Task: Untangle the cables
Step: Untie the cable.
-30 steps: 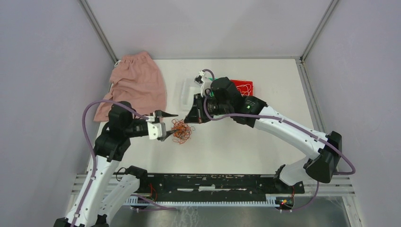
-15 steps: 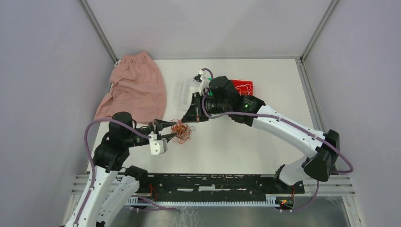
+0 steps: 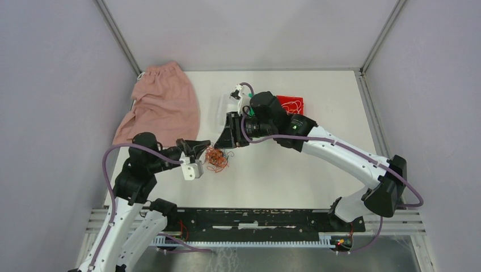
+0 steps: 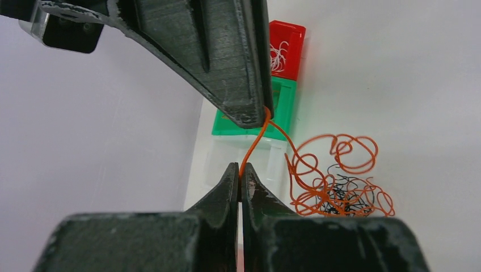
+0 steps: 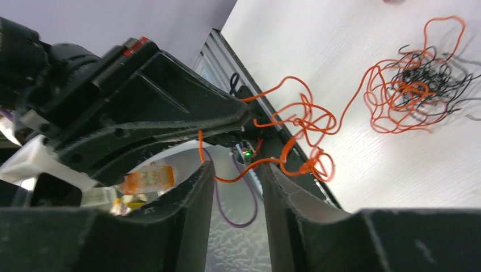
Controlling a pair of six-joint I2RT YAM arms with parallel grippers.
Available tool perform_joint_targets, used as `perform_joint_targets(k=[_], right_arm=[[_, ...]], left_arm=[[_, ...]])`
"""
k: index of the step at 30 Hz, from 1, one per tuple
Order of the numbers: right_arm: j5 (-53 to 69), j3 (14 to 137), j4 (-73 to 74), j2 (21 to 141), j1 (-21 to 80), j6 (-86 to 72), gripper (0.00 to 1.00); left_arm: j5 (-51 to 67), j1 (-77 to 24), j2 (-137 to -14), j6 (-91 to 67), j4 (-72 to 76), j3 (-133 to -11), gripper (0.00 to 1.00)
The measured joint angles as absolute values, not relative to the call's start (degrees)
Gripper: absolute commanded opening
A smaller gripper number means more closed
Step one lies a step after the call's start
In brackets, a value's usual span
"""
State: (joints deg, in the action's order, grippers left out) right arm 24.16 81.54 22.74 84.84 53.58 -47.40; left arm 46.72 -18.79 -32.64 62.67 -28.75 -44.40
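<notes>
While the left end effector (image 4: 239, 174) is pressed together on one orange strand (image 4: 253, 144), pinching it right at the tips, the right end effector (image 5: 235, 170) stands spread, with the same strand only threading through its gap. The rest of the cables (image 3: 217, 159), an orange and black clump, lie on the counter (image 3: 295, 170) just right of the left tips. To do this separation well, I judge the left arm should draw the strand slowly toward the near left, watching whether the clump drags along. The right end effector would best pin the clump, not the moving strand, so loops slip free rather than tighten.
</notes>
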Motion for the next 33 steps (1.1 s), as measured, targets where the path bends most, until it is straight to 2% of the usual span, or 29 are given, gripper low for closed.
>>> perform_joint_targets(k=[4,15,26,33], right_arm=[[24.3,81.5,22.8,84.4,52.8,-43.4,0.55],[27.2,81.5,17.2,77.5,42.1,-35.2,0.61],[30.2,80.7,5.5,84.5,53.8,-30.2,0.65],[29.5,79.8,-1.5,88.8,55.2,-30.1,0.65]], left_arm=[[45.6,-18.8,-33.0,62.7,-28.2,-46.6,0.03],[46.3,-18.8,-30.5,62.7,-28.9,-53.9,0.03],[48.4,-18.8,-30.7,62.7,-30.5,-54.8,0.03],[48.8,-18.7,-31.7,62.7,-30.3,-57.8,0.03]])
